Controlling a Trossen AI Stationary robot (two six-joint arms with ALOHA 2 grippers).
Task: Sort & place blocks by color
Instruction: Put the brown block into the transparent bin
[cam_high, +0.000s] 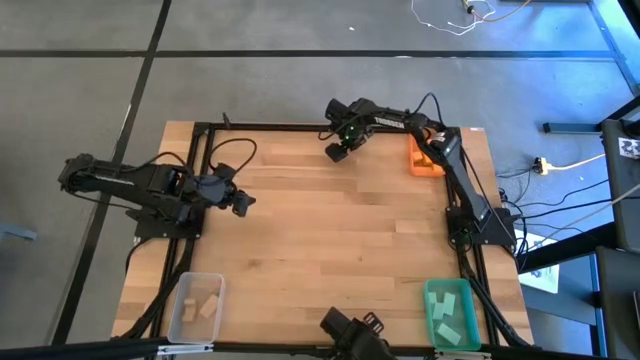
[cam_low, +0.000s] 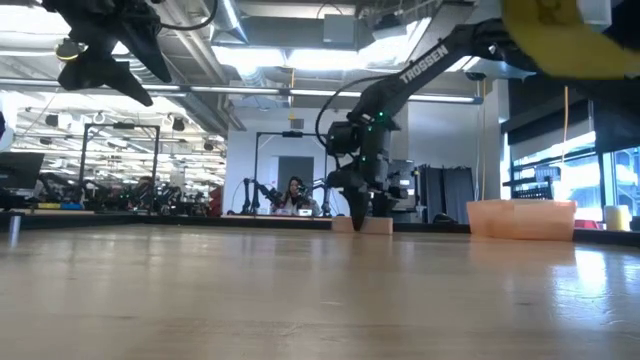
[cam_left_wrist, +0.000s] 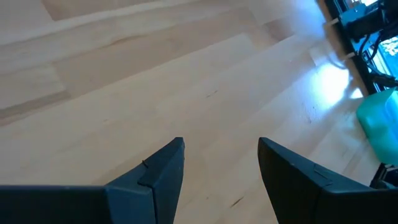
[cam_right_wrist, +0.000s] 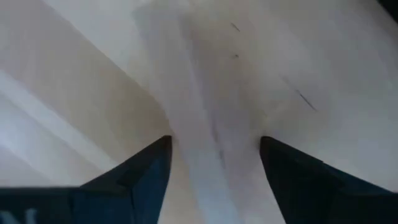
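Note:
My right gripper (cam_high: 337, 152) reaches to the table's far edge and points straight down, open, low over the wood. A pale wooden block (cam_right_wrist: 200, 106) lies flat on the table between its two fingers, which stand on either side of it; the low view shows the block (cam_low: 377, 226) beside the fingertips. My left gripper (cam_high: 243, 203) hangs open over the table's left part, tilted down, with nothing between its fingers (cam_left_wrist: 163, 168).
An orange bin (cam_high: 425, 157) stands at the far right, close to the right arm. A clear bin (cam_high: 196, 305) with pale blocks sits at the near left. A green bin (cam_high: 450, 311) with green blocks sits at the near right. A person sits in the room beyond (cam_low: 294, 194).

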